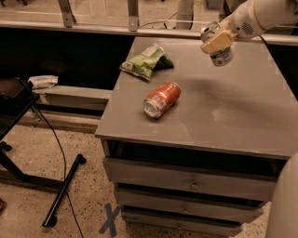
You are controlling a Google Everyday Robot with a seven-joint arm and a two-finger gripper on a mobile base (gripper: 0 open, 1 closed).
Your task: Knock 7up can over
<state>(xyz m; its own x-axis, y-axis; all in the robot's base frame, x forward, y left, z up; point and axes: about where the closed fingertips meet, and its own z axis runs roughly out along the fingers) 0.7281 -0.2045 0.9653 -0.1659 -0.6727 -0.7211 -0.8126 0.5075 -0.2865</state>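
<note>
Camera view: one view, looking down at a matte grey surface [242, 107] with drawers [191, 186] beneath.
Gripper [215, 41]: smooth white rounded shell with a tan pad, upper right, above the far part of the surface.
Jaws: clamped around the 7up can.
7up can [220, 56]: small silver-white cylinder, tilted with its top leaning left, apparently off the surface.
Orange-red can [161, 99]: glossy cylinder on its side, mid-surface.
Snack bag [143, 60]: crinkled green-and-white, near the far left corner.

claw [215, 41] partly covering 7up can [222, 56], arm [266, 13] cropped
</note>
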